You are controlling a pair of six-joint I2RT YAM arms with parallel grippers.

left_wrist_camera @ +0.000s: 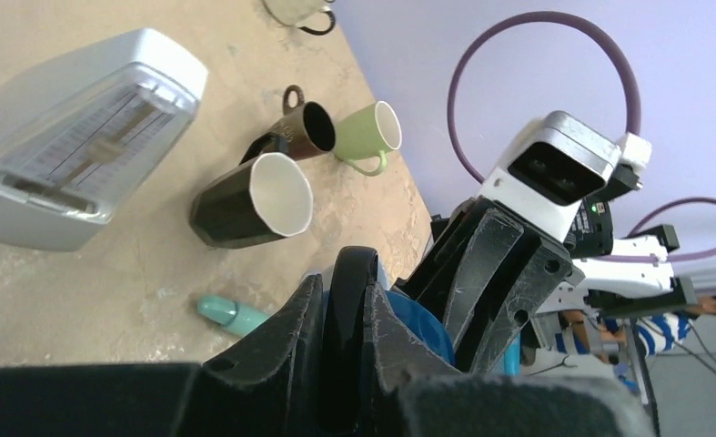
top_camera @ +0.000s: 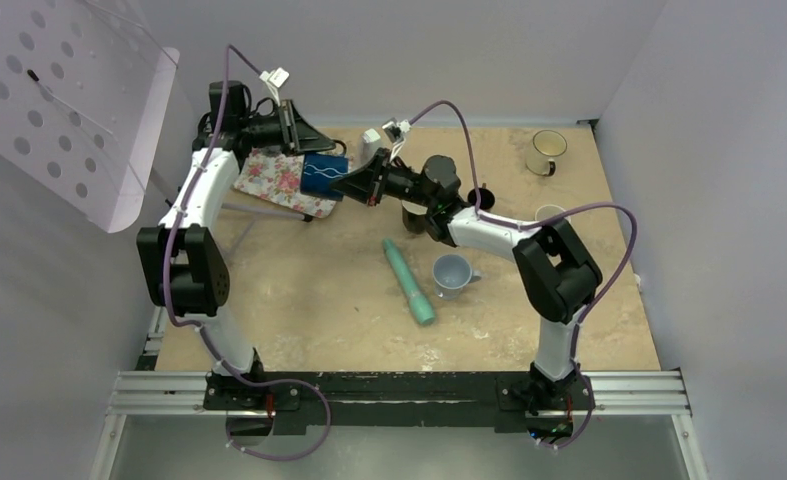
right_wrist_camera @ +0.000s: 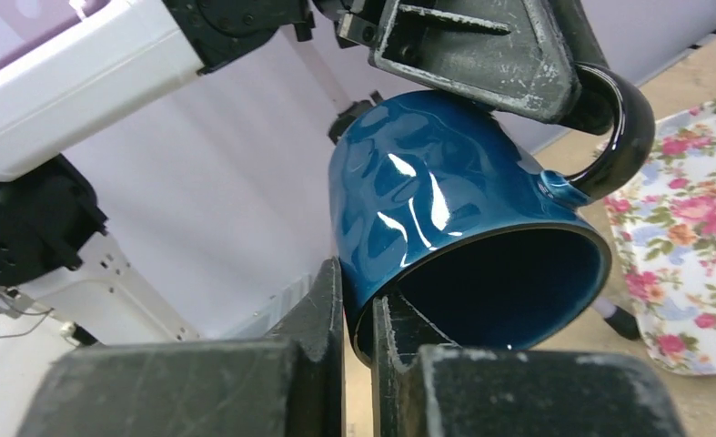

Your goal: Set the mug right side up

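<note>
A glossy blue mug (right_wrist_camera: 427,191) with a black handle (right_wrist_camera: 622,118) hangs in the air over the back left of the table, tilted on its side with its mouth facing toward the right wrist camera. My left gripper (left_wrist_camera: 358,282) is shut on the black handle (left_wrist_camera: 354,269) from the side; its fingers (right_wrist_camera: 481,55) show over the mug. My right gripper (right_wrist_camera: 358,291) is shut on the mug's rim, one finger inside and one outside. From above, the mug (top_camera: 324,173) sits between the left gripper (top_camera: 304,138) and the right gripper (top_camera: 349,183).
A floral cloth (top_camera: 284,180) lies under the mug. A teal cylinder (top_camera: 409,280) and a pale blue mug (top_camera: 452,275) lie mid-table. A cream mug (top_camera: 546,152) and a green mug stand at the right. A black mug (left_wrist_camera: 254,200), a brown mug and a white box (left_wrist_camera: 72,137) stand nearby.
</note>
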